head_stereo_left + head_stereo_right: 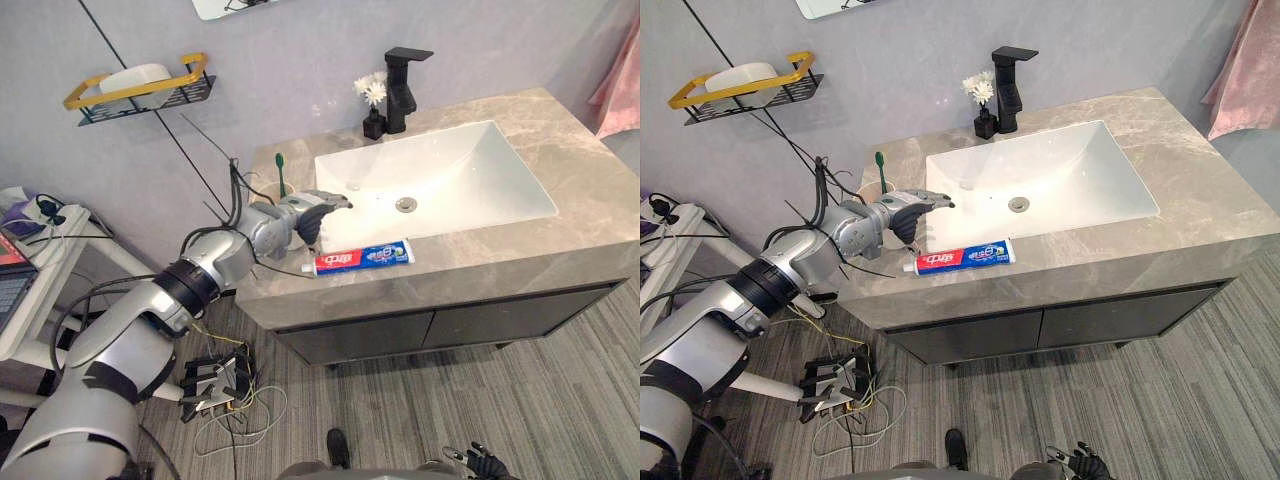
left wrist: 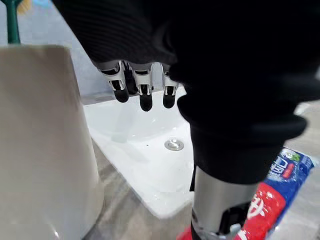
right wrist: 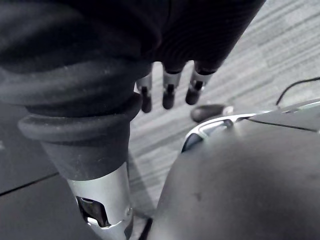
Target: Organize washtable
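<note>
Marble counter edge [image 1: 500,256] carries toothpaste [image 1: 360,257], left hand [image 1: 318,212] beside

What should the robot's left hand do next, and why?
Probably lower the left hand onto the toothpaste tube and close on it. The hand hangs open by the tube's red end, holding nothing; the tube lies loose on the counter in front of the sink, and the cup with the green toothbrush stands right beside. The right hand hangs idle, open.

Wall shelf [image 1: 120,92], black faucet [image 1: 403,90], flowers [image 1: 371,89]
</note>
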Controlling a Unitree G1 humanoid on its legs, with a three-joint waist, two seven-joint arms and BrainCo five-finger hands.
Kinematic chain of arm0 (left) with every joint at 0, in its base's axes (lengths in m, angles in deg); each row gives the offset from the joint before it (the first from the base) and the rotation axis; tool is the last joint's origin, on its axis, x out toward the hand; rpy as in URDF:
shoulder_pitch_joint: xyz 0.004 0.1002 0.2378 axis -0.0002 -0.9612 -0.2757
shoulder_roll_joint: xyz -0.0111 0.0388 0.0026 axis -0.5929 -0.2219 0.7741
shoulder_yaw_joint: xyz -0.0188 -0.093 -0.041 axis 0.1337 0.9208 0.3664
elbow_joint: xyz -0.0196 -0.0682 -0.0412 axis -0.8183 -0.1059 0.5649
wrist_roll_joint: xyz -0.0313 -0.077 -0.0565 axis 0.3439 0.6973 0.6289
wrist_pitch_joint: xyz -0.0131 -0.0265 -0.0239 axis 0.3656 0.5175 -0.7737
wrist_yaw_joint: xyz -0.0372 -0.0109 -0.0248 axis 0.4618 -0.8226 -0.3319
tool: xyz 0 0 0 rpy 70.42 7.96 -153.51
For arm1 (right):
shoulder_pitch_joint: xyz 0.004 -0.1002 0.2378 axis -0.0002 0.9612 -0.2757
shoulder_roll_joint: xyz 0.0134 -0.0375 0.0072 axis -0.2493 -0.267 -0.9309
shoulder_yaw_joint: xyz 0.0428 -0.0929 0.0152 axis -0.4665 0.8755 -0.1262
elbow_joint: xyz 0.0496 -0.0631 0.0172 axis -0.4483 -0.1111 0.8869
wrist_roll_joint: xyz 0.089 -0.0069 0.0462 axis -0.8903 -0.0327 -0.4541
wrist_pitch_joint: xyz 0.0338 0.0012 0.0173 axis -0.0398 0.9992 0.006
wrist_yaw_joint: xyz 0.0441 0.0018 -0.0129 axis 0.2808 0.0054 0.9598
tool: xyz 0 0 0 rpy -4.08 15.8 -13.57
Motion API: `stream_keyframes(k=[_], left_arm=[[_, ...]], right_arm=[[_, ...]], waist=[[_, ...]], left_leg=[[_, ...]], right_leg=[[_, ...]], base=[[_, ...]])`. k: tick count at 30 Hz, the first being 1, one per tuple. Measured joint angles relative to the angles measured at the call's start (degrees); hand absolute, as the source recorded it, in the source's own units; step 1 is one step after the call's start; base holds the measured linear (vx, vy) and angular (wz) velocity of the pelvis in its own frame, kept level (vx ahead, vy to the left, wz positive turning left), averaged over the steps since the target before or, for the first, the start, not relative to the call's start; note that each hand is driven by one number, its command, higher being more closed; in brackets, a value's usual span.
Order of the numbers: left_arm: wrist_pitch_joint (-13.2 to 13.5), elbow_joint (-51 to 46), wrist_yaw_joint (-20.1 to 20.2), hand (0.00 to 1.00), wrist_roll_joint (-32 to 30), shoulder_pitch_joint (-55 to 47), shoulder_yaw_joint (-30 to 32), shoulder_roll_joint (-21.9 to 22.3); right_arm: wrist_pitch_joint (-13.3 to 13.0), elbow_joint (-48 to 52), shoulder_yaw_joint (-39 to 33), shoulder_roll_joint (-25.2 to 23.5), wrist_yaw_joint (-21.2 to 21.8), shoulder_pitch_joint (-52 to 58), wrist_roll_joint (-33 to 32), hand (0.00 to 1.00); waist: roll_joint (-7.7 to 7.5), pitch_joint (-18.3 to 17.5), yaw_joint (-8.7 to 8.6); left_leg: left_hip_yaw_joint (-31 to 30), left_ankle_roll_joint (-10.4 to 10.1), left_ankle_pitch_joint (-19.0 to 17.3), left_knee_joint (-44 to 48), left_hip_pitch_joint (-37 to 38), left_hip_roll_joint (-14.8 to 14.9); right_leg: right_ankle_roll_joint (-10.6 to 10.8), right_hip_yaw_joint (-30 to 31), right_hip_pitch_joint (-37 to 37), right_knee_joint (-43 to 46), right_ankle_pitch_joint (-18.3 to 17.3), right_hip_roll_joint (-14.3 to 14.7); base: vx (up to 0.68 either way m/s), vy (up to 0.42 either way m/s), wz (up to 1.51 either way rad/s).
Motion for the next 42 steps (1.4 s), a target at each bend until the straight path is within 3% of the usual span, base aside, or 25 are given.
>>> stream_keyframes(k=[14,28,35,42], left_arm=[[2.3,-7.3,1.2,0.00,6.0,-0.2,-3.6,-4.2],[3.2,-11.7,1.4,0.00,8.4,-1.4,-5.4,-4.4],[2.2,-11.2,1.2,0.00,7.8,-2.8,-5.4,-3.4],[1.3,-7.5,1.0,0.00,5.7,-3.4,-5.2,0.6]], right_arm=[[0.0,-1.1,3.6,2.1,0.0,-0.2,1.2,0.00],[-0.2,-2.4,3.5,2.7,0.0,-0.5,1.2,0.00],[-0.2,-2.4,3.5,2.7,0.0,-0.5,1.2,0.00],[-0.2,-2.2,3.5,2.7,0.0,-0.5,1.3,0.00]], waist=[[1.92,-0.3,0.01],[2.98,-0.8,-0.29],[2.63,-0.6,-0.31],[2.30,-0.3,-0.35]], left_leg=[[-1.7,0.0,0.4,0.0,0.2,0.0],[-1.8,-0.1,0.4,-0.1,0.7,0.0],[-1.3,-0.1,0.4,-0.1,0.7,0.1],[-0.9,-0.1,0.4,-0.1,0.6,0.3]], right_leg=[[-0.1,-2.1,1.0,0.8,-0.7,0.0],[-0.1,-2.2,1.5,0.8,-0.9,0.1],[-0.1,-2.0,1.4,0.8,-0.9,0.1],[-0.2,-1.2,0.8,0.8,-0.9,0.2]], base=[[-0.01,-0.008,0.07],[0.00,-0.004,0.01],[0.00,0.000,0.00],[0.00,-0.001,-0.05]])
